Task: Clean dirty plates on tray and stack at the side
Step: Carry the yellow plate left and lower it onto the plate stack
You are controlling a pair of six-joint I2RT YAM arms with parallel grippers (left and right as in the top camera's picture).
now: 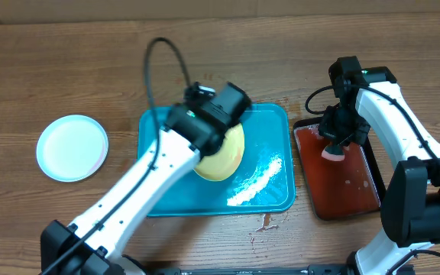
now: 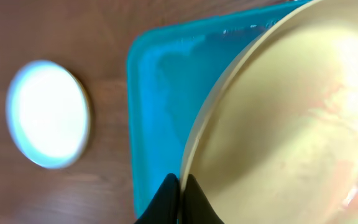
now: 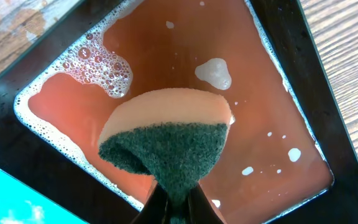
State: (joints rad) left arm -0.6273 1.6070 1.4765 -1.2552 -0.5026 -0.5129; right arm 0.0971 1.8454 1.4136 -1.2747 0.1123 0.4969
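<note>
Sponge point(image 3: 166, 146), clamped in the right gripper point(image 3: 178, 202), hangs over soapy red water in the black-rimmed tray point(image 3: 306, 81) at frame right. The left gripper point(image 2: 180, 186), reaching from lower left, pinches the yellow plate point(image 2: 278, 124) by its rim over the blue tray point(image 2: 160, 81) at centre. The white plate point(image 1: 72, 147) lies far left on the table.

Robotics lab bench indicated. A left arm point(image 1: 136, 179) and a right arm point(image 1: 399, 114) are seen at a wood-grain table point(image 1: 52, 69). A turquoise tray point(image 1: 270, 126) and a black-rimmed tray point(image 3: 288, 37) of sudsy water are set on it.
</note>
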